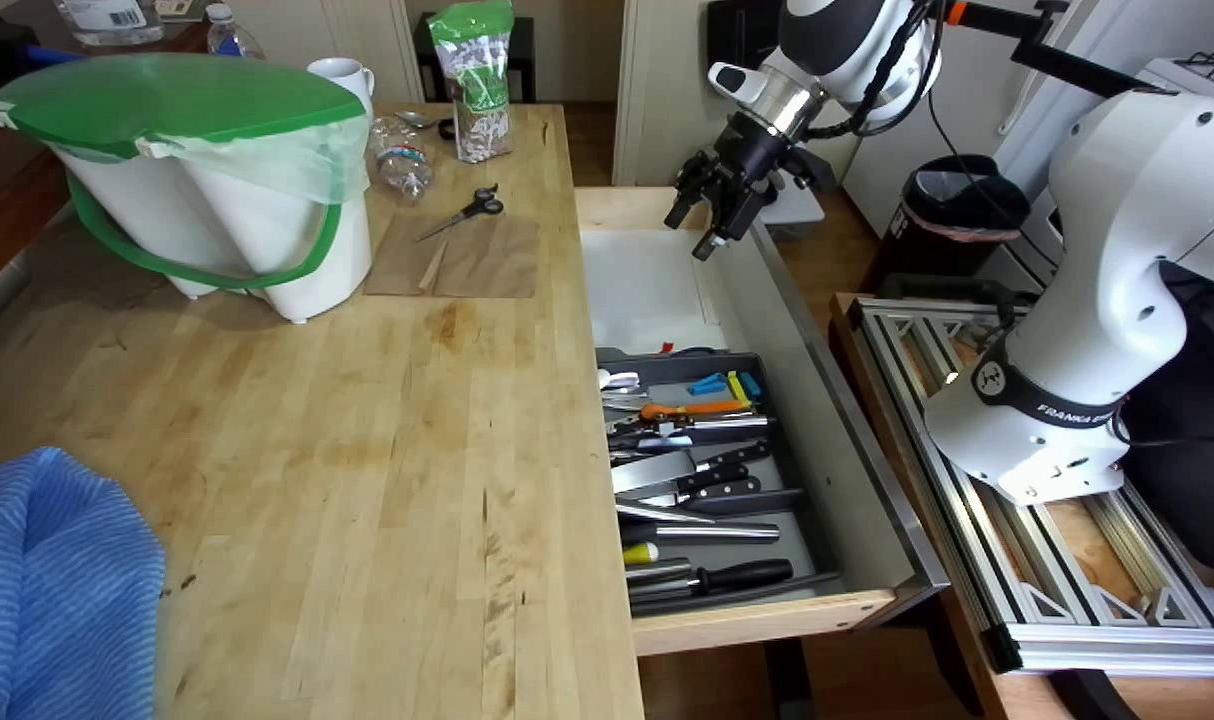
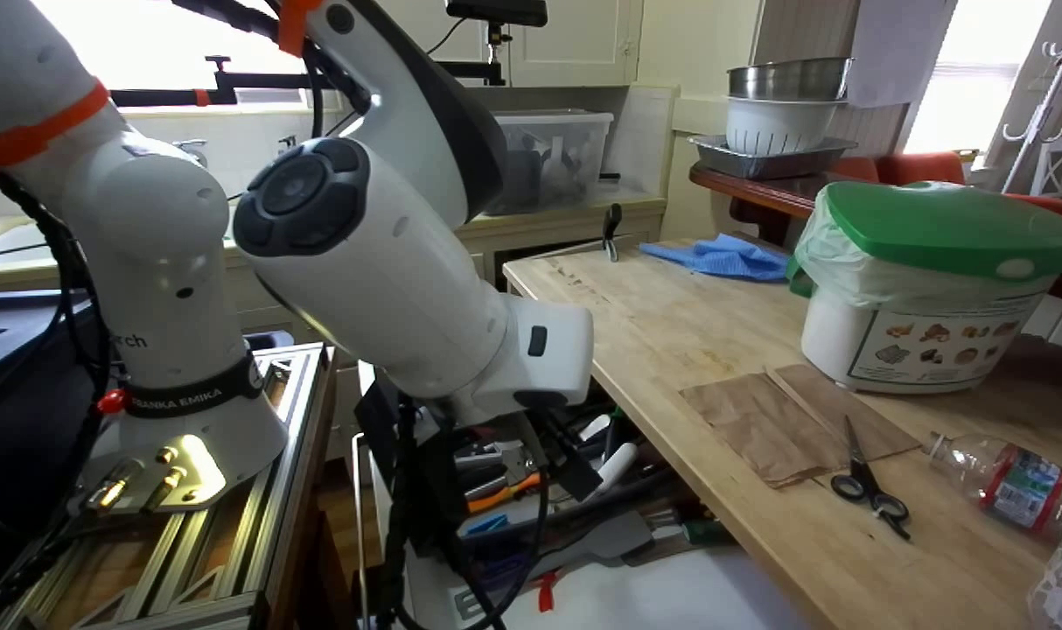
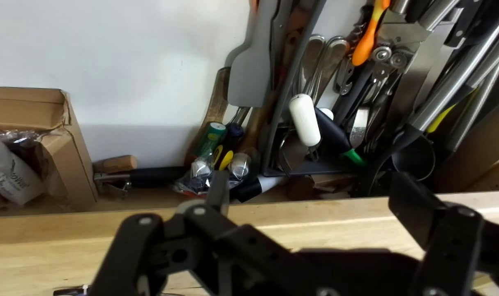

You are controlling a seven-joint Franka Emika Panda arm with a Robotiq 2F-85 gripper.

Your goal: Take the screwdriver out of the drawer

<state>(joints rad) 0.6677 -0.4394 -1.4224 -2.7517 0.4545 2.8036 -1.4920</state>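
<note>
The drawer (image 1: 757, 628) stands pulled out beside the wooden table. It also shows in the wrist view (image 3: 151, 61), with a dark tray (image 3: 292, 88) of assorted tools. A small yellow-and-black handle, apparently the screwdriver (image 3: 226, 160), lies among clutter left of the tray in the wrist view, by batteries and a clear wrapper. Its shaft is hidden. I cannot make it out in either exterior view. My gripper (image 1: 689, 232) is open and empty above the drawer's far end; its two fingers spread wide in the wrist view (image 3: 311, 185).
Several knives (image 1: 717, 475) lie in the tray. A cardboard box (image 3: 64, 152) sits in the drawer. The table (image 1: 417, 420) edge runs along the drawer. A green-lidded bin (image 1: 217, 180), scissors (image 1: 477, 205), brown paper (image 1: 487, 260) and a plastic bottle (image 1: 404, 165) stand on it.
</note>
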